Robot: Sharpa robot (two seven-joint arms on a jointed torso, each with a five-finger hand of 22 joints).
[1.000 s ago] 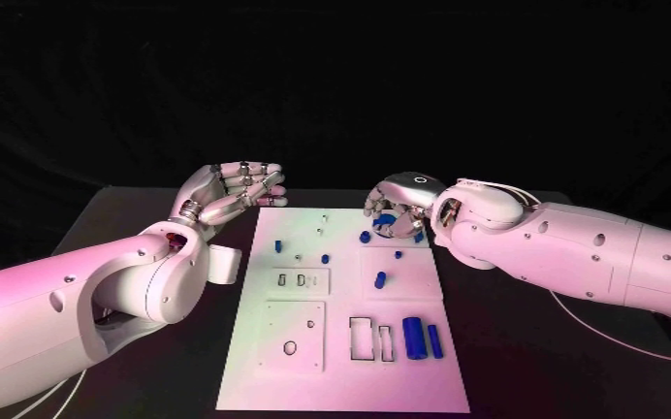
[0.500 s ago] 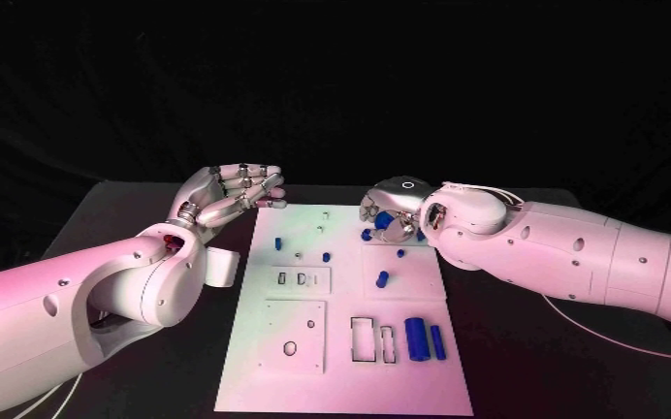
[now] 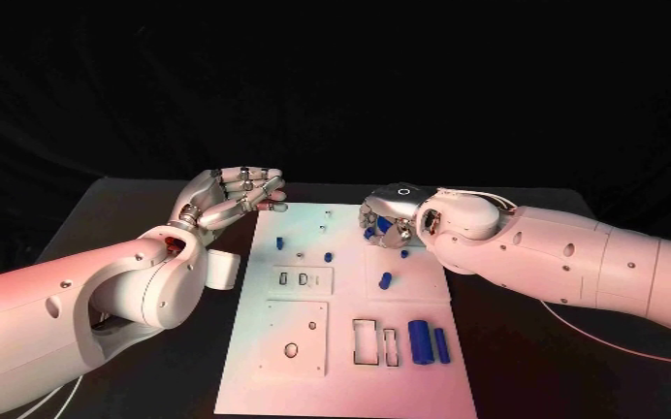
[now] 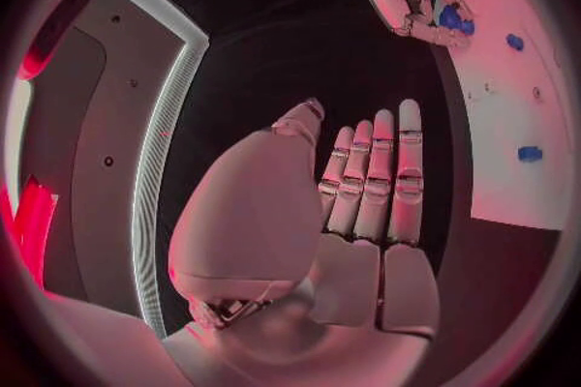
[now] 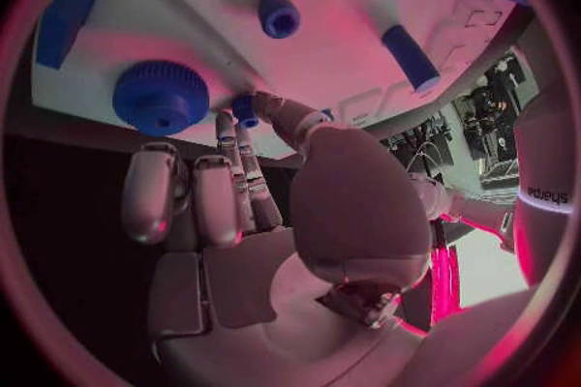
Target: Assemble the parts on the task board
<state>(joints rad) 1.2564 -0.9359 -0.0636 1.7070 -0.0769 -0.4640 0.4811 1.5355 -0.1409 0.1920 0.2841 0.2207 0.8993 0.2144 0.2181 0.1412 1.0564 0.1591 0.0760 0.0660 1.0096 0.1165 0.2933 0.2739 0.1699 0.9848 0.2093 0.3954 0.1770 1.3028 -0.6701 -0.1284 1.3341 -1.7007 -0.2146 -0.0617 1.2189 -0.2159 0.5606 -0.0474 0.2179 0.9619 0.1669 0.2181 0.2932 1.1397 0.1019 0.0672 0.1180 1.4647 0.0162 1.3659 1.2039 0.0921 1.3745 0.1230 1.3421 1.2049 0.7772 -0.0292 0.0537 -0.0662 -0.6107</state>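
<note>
The task board (image 3: pixel 350 341) lies flat in the middle of the black table (image 3: pixel 126 215), its long side running away from the robot. Six loose blue parts can be counted on it in the head view: a small peg (image 3: pixel 280 242) near the left side, another small peg (image 3: pixel 328 256) just right of it, a tiny piece (image 3: pixel 404 253) by the right hand, a short cylinder (image 3: pixel 385 281) below that, and two long cylinders lying side by side at the near right, a thick one (image 3: pixel 420 341) and a thin one (image 3: pixel 440 344). The board also carries several outlined slots and holes.

The right hand (image 3: pixel 392 215) is over the far right part of the board, fingers curled downward. Its fingertips (image 5: pixel 248 106) pinch a small blue piece, and a round ribbed blue knob (image 5: pixel 161 97) sits on the board just beside them.

The left hand (image 3: pixel 231 196) is raised beside the board's far left corner, fingers held straight and close together, nothing in its grasp. A small white block (image 3: pixel 224 269) just left of the board is part of the left arm, fixed at its wrist.
</note>
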